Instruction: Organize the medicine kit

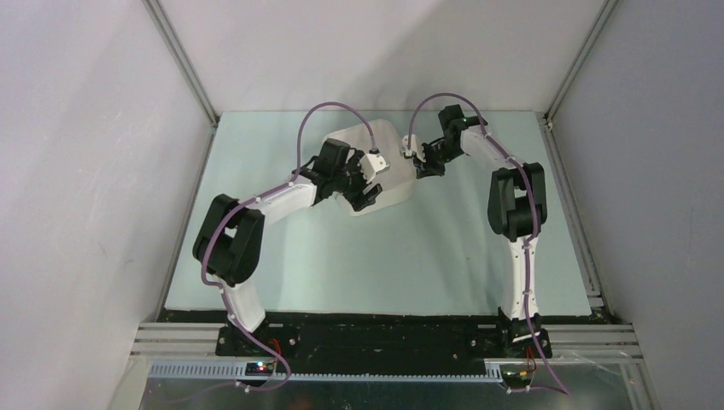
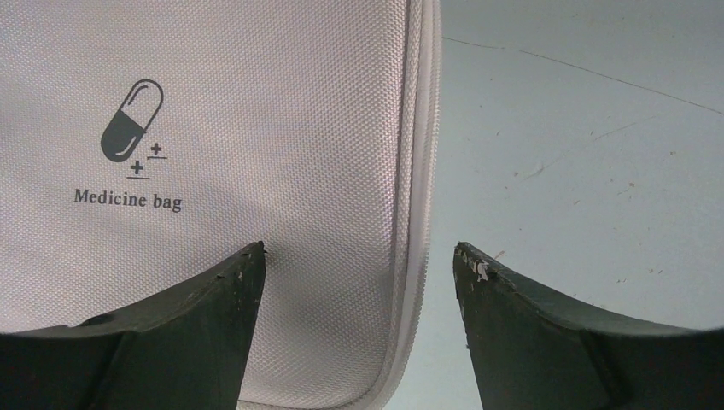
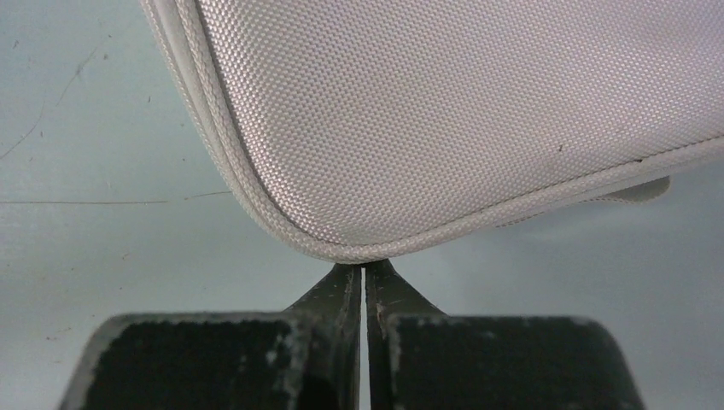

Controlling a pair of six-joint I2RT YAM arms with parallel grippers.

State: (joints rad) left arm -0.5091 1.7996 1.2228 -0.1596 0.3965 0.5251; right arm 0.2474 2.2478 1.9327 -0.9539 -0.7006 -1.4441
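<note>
White medicine kit (image 2: 282, 102) lies under left hand (image 2: 359, 252), edge at right hand (image 3: 364, 272)

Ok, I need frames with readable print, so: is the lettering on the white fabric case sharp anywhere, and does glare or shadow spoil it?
Left wrist: white woven zip case in focus, dark pill logo and lettering crisp, a soft shadow by the open left gripper. Right wrist: weave sharp, no print shown. Top external: even light, no glare, case too small to read.
</note>
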